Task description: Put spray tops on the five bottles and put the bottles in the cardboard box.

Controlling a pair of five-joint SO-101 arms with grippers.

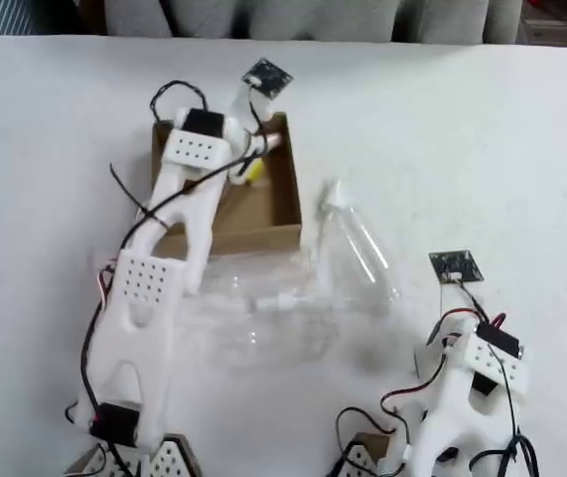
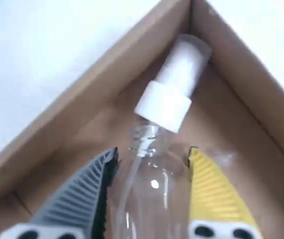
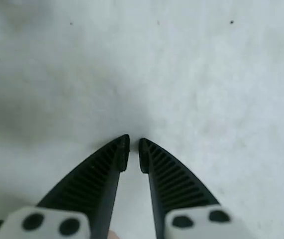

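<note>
The left end effector (image 2: pixel 153 152) is gripping a clear plastic bottle (image 2: pixel 149 181) around its shoulder, the grey and yellow jaws pressing on either side just below the neck. The bottle is lying low inside the cardboard box (image 2: pixel 82 109), with its white spray top (image 2: pixel 169 97) pointing into a corner.

The bottle is looking empty, so it is likely handling as light, thin-walled and smooth. It may dent or slip under a hard squeeze, so the stiffer shoulder or neck is probably the better place to hold it.

The right end effector (image 3: pixel 133 147) is sitting closed on nothing, its jaws nearly touching above bare desk at the near right.

More bottles are lying on the white desk (image 1: pixel 462 129) to the right of the box and nearer than it. One capped bottle (image 1: pixel 360 246) is showing plainly, while the others (image 1: pixel 263 318) are blending together, so their number is hard to tell. The desk is looking smooth and matte, and grey pleated cloth is hanging beyond its far edge.
</note>
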